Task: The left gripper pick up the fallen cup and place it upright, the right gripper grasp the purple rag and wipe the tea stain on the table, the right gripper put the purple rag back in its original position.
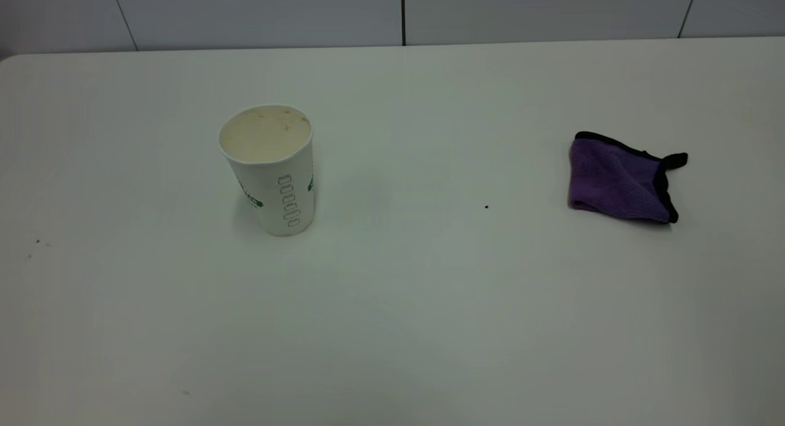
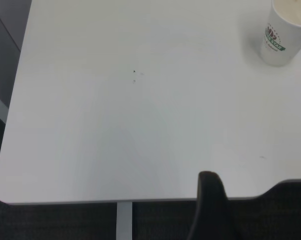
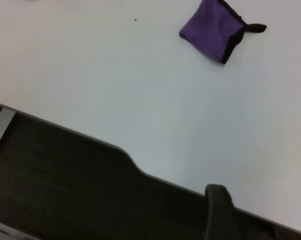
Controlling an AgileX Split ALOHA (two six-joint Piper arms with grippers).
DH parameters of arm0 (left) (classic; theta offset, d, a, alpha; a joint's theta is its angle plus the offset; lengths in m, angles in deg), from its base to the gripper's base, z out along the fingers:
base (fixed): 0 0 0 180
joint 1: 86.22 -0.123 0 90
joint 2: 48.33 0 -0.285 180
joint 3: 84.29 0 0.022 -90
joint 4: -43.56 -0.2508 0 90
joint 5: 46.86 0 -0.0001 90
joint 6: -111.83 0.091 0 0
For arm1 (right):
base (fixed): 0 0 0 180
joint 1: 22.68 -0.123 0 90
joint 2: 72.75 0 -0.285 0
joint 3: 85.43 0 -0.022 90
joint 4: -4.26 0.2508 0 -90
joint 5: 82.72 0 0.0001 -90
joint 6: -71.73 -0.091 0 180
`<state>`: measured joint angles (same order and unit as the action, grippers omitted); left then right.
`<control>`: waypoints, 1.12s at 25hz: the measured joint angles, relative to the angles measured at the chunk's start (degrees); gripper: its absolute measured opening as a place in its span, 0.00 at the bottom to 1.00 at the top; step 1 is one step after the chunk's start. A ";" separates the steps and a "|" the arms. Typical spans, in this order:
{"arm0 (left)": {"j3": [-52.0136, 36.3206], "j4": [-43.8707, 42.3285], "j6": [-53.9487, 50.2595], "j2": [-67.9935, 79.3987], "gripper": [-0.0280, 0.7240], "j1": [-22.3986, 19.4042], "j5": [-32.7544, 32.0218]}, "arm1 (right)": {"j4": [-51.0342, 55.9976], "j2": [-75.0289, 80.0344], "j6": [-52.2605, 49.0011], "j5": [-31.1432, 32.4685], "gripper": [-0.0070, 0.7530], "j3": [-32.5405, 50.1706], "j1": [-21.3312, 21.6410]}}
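The cup (image 1: 270, 168) stands upright on the white table (image 1: 392, 303), left of centre, its cream tea-stained inside showing. It also shows in the left wrist view (image 2: 283, 35). The purple rag (image 1: 619, 179) lies folded at the right, its black loop pointing right; it also shows in the right wrist view (image 3: 213, 30). No tea stain shows on the table. Neither arm is in the exterior view. My left gripper (image 2: 210, 205) hangs over the table's near edge, far from the cup. My right gripper (image 3: 263, 200) is open and empty at the near edge, far from the rag.
A tiny black speck (image 1: 486, 206) lies between the cup and the rag. Faint specks (image 1: 38, 242) mark the table's left side. A tiled wall (image 1: 398, 12) runs behind the far edge. Dark floor lies below the near edge (image 3: 65, 175).
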<state>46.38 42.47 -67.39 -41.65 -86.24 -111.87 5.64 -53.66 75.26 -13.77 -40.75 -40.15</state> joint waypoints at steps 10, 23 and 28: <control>0.00 0.00 0.00 0.00 0.72 0.00 0.00 | 0.52 -6.34 0.53 -4.58 0.60 5.12 0.00; 0.00 0.00 0.06 0.00 0.72 0.00 0.00 | 2.44 -6.35 0.41 -4.58 0.60 5.17 7.77; 0.00 0.00 0.06 0.00 0.72 0.00 0.00 | 2.66 -8.79 0.41 -4.58 0.60 5.17 10.15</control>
<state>46.38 42.47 -67.34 -41.65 -86.24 -111.87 8.30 -62.44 75.67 -18.34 -35.58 -30.00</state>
